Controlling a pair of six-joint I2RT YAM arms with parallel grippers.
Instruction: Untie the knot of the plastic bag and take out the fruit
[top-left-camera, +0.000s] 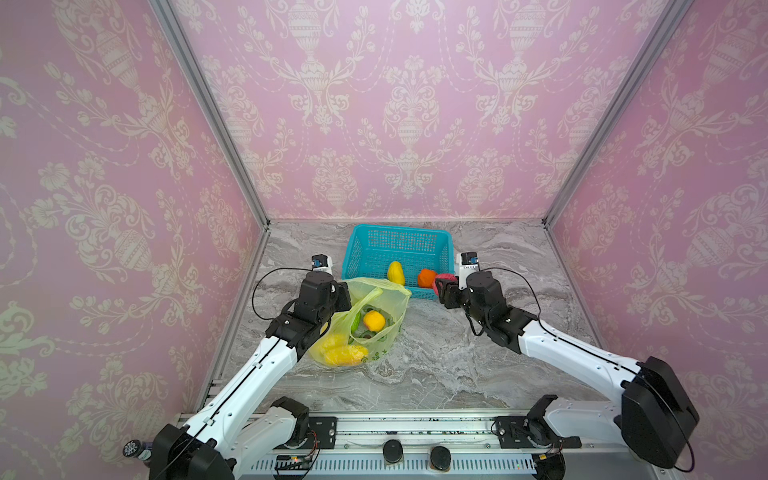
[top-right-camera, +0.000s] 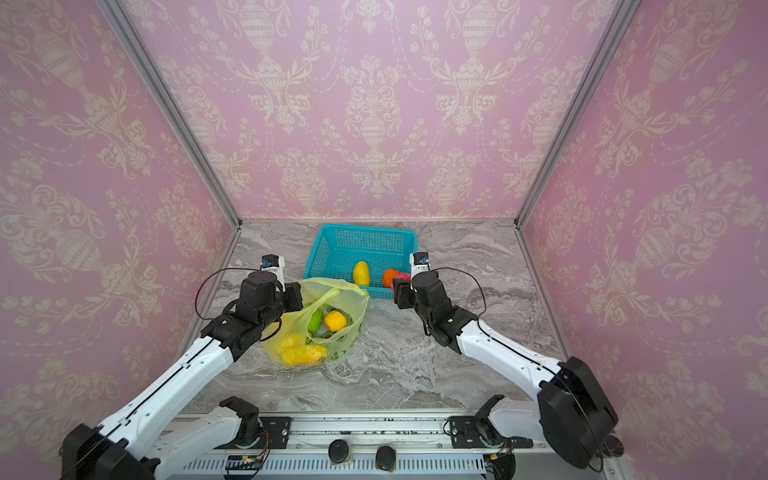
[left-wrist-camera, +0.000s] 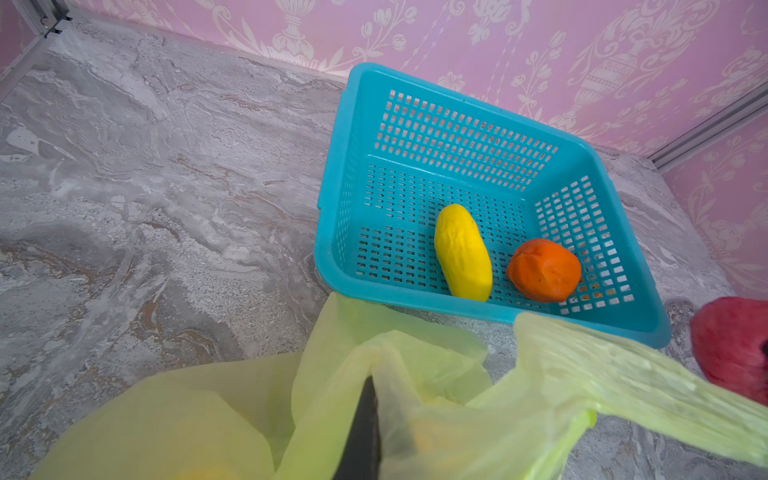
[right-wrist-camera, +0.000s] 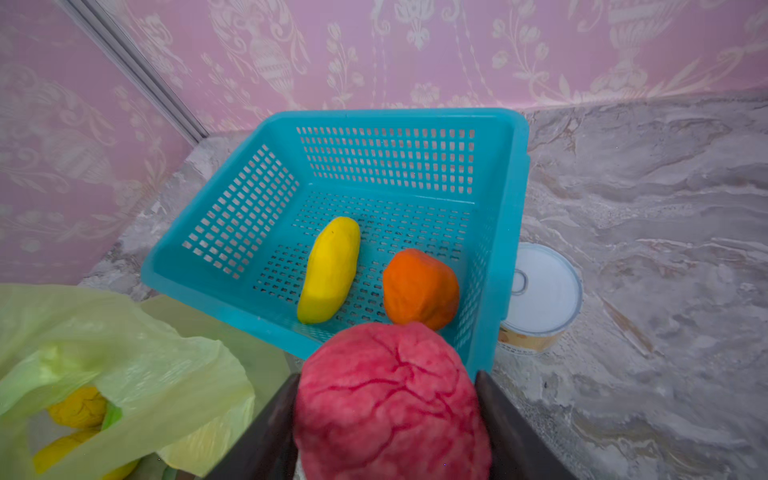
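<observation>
The plastic bag (top-left-camera: 384, 305) is seen lying on the marble tabletop (top-left-camera: 436, 365) in both top views, just in front of the near left corner of the teal mesh basket (top-left-camera: 399, 227), with its mouth spread open. The bag's rim on the left is pinched by the left gripper (left-wrist-camera: 365, 399), whose jaws are closed flat on the thin film; one handle strip (left-wrist-camera: 631, 374) is stretched loose across the left wrist view. Inside the bag a round yellow-orange fruit (top-left-camera: 374, 321), a green fruit (top-left-camera: 356, 322) and two long yellow fruits (top-left-camera: 345, 355) can be made out.

A pink-red bumpy fruit (right-wrist-camera: 390, 399) is clamped between the jaws of the right gripper (right-wrist-camera: 386, 386), a finger (right-wrist-camera: 270, 419) pressed to each side. It is held just beside the basket's near right corner, well apart from the bag. On the basket floor a long yellow fruit (right-wrist-camera: 330, 270) and an orange fruit (right-wrist-camera: 419, 289) lie side by side, not touching. A pull-tab can (right-wrist-camera: 540, 286) stands upright against the basket's outer wall.
</observation>
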